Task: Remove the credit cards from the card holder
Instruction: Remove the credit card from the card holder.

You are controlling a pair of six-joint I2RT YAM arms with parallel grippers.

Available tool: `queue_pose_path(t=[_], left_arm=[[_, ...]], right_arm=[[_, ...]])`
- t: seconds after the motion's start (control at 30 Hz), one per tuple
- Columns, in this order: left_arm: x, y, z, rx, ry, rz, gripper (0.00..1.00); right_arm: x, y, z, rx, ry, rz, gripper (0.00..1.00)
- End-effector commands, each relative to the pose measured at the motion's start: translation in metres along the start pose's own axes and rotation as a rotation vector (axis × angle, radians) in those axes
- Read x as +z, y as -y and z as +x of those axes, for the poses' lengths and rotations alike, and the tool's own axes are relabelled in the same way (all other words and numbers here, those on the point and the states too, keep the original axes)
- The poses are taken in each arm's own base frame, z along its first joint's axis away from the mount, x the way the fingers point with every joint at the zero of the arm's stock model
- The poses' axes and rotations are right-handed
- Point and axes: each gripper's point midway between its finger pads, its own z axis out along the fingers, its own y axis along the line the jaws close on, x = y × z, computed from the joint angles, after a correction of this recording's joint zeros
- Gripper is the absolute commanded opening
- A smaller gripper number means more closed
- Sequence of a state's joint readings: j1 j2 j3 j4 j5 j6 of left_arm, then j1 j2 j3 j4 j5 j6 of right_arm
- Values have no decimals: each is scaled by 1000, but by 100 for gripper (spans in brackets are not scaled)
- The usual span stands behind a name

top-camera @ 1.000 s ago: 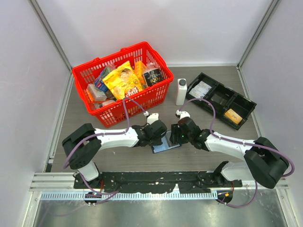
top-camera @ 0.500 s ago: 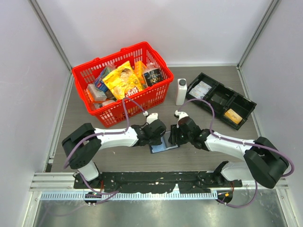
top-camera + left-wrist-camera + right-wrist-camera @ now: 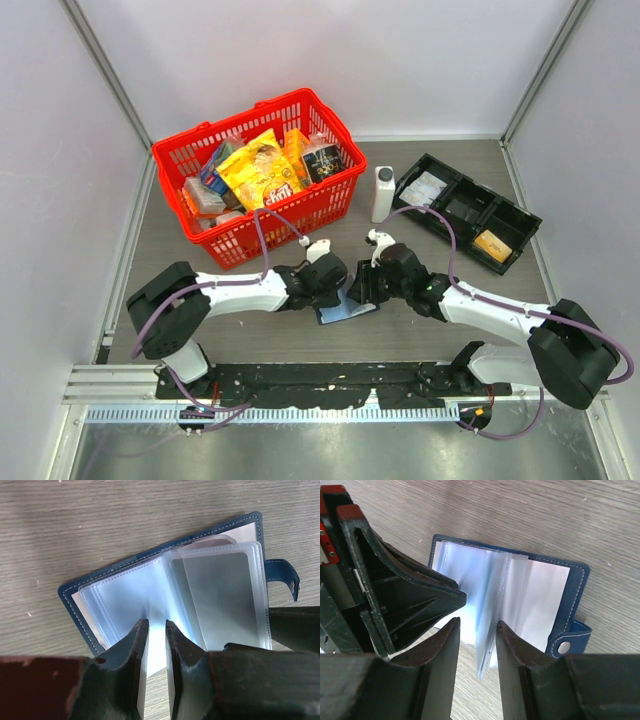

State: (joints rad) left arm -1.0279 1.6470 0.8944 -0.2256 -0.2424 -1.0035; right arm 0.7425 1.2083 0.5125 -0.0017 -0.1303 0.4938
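1. We saw the card holder (image 3: 165, 595) lying open on the table (image 3: 250, 330) between both arms.
2. Our left gripper (image 3: 156, 645) stood narrow, over a clear sleeve (image 3: 150, 600).
3. Our right gripper (image 3: 477, 630) straddled other sleeves (image 3: 492, 605); grip unclear.

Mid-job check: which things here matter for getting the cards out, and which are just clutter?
In play:
- navy-blue folding card holder, open, clear sleeves showing
- left gripper
- right gripper

Lying about:
- red plastic basket of snack packets
- white bottle
- black compartment tray
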Motion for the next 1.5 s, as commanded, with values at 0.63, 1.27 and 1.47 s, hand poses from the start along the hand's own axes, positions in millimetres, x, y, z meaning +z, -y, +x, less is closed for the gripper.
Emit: queue_pose_path(t=[0.63,1.27,1.47], left_arm=[[-35,-10,-24,-111,142,55,28],[-12,-16,-2,-14,11,-29,22],[-10,-17,0,-10,1,-35,18]], right_arm=[[-1,-30,-20,-6,45,-123,50],[9,21,-24,-87,43,146,60],[20,25,-17,-89,17,151,58]])
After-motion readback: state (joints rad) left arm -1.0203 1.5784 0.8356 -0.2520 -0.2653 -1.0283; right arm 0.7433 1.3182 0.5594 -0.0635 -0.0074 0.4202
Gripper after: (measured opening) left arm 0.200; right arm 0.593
